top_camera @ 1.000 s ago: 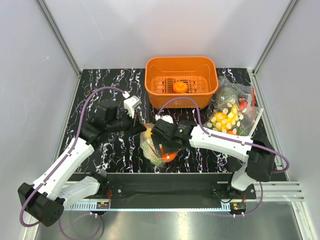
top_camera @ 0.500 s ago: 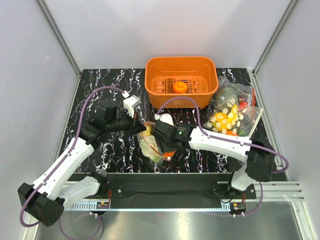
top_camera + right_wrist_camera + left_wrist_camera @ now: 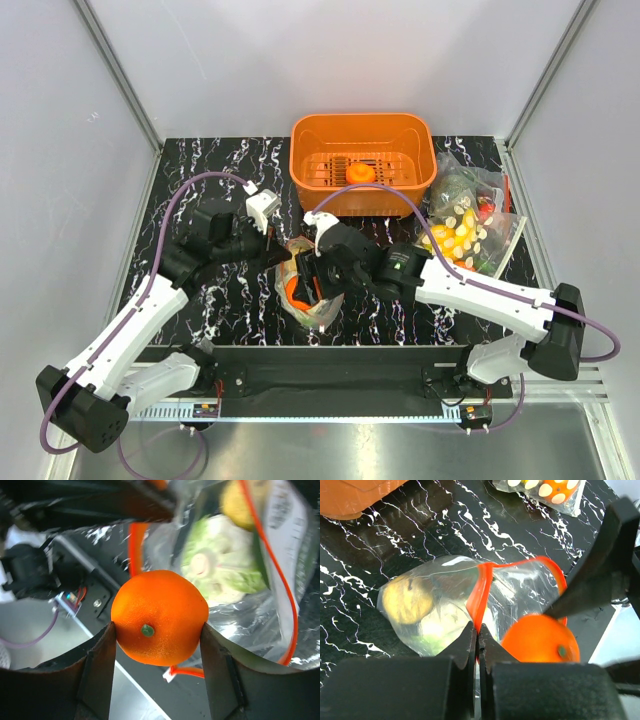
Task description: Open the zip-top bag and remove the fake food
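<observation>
Pinching the limp zip-top bag [image 3: 435, 605] by its stiffer zip strip [image 3: 479, 587], left gripper [image 3: 477, 635] is clamped; right gripper [image 3: 157, 630] clasps the likely light, rigid orange fruit [image 3: 159, 610].

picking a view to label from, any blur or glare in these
Top external: evenly lit, sharp, but the zip-top bag is small and partly covered. Left wrist: white glare on the bag's plastic, and the left gripper, close up, is dark and soft. Right wrist: the orange fruit in the right gripper is crisp, the cauliflower behind is blurred.
</observation>
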`<state>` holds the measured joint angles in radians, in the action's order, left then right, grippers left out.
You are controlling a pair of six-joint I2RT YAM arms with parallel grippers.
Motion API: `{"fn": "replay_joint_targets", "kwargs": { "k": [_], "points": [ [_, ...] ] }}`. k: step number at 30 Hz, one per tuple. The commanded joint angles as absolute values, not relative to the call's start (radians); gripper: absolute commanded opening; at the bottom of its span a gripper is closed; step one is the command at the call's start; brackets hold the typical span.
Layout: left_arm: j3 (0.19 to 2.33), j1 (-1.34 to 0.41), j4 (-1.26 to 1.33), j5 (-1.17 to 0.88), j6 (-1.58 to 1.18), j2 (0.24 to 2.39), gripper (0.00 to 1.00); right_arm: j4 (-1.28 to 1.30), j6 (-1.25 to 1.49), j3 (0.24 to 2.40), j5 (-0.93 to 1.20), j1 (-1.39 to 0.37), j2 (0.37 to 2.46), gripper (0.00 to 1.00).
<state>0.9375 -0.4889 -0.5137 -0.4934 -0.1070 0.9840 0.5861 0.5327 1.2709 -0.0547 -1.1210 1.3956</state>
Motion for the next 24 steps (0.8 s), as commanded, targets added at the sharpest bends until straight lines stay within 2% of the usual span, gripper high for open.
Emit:
{"fn": "replay_joint_targets", "kwargs": {
  "k": [1, 10, 14, 18, 24],
  "points": [
    [0.943, -0.485, -0.459, -0.482, -0.109, 0.985, 0.00, 0.529, 0.468, 1.331, 0.081, -1.129, 1.368, 0.32],
    [0.943, -0.485, -0.460, -0.479, -0.109, 0.986, 0.00, 0.678, 0.374, 1.451, 0.005, -1.124, 1.309, 0.31],
    [0.943, -0.483, -0.462, -0.477, -0.107, 0.988, 0.00, 0.753, 0.342, 1.502, -0.101, -1.109, 1.284, 0.31],
    [0.943, -0.485, -0.462, -0.476, -0.106, 0.986, 0.00, 0.785, 0.292, 1.516, -0.137, -1.040, 1.261, 0.31],
    [0.943, -0.485, -0.463, -0.472, -0.106, 0.988, 0.00, 0.710, 0.210, 1.460, -0.080, -0.816, 1.268, 0.31]
  ]
}}
